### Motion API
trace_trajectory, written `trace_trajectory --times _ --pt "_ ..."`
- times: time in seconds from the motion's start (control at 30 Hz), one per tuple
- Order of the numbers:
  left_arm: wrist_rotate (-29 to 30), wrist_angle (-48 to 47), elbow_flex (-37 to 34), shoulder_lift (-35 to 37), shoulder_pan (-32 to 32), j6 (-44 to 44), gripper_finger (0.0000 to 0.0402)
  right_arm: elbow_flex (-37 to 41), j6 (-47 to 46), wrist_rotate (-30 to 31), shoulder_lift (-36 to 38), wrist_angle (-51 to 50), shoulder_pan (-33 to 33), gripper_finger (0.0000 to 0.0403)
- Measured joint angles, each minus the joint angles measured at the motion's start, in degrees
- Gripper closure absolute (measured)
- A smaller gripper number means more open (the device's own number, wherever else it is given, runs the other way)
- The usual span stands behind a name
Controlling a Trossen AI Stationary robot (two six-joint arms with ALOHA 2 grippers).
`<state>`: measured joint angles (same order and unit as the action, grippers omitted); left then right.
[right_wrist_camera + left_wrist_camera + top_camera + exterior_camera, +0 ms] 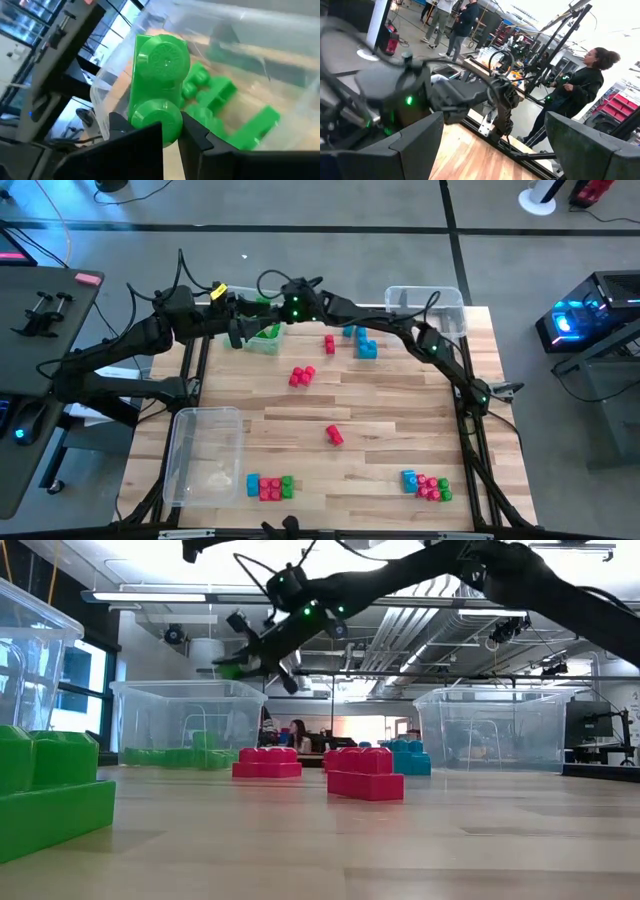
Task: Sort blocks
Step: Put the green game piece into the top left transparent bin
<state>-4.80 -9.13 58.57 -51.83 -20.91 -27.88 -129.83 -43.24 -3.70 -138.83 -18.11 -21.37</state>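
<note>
A: Right tool (pixel 170 131)?
B: Clamped on a bright green studded plastic brick (pixel 159 85); hung above a clear plastic bin (pixel 264 338) of green bricks, far side of the wooden tabletop (pixel 390 420).
A: Left tool (pixel 237 332)?
B: Fingers spread, empty, beside that bin.

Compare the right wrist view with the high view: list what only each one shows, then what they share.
Only the right wrist view: the right gripper shut on a green block, with more green blocks lying inside the bin below it.

Only the high view: red blocks, blue blocks, two mixed clusters along the near edge, and two other bins.

Both: the clear bin holding green blocks.
</note>
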Motion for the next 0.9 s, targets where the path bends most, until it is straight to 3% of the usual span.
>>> trace_trajectory --times 0.17,0.57,0.73,0.9 --pt "0.0 0.0 0.0 0.0 0.0 0.0 0.0067 -3.1 2.0 -0.7 -1.1 -2.3 0.0 0.0384" --pt "-0.6 0.0 0.0 0.0 0.0 1.0 0.0067 -3.0 7.7 -8.9 -0.1 -2.6 -1.4 0.0223" --pt "-5.4 -0.1 0.0 0.4 0.0 1.6 0.0067 -3.0 13.3 -9.0 4.0 -7.9 -3.2 0.0211" --pt "-8.8 -0.1 0.0 1.1 0.1 3.2 0.0067 -3.0 23.3 -4.7 9.7 -21.4 -6.0 0.021"
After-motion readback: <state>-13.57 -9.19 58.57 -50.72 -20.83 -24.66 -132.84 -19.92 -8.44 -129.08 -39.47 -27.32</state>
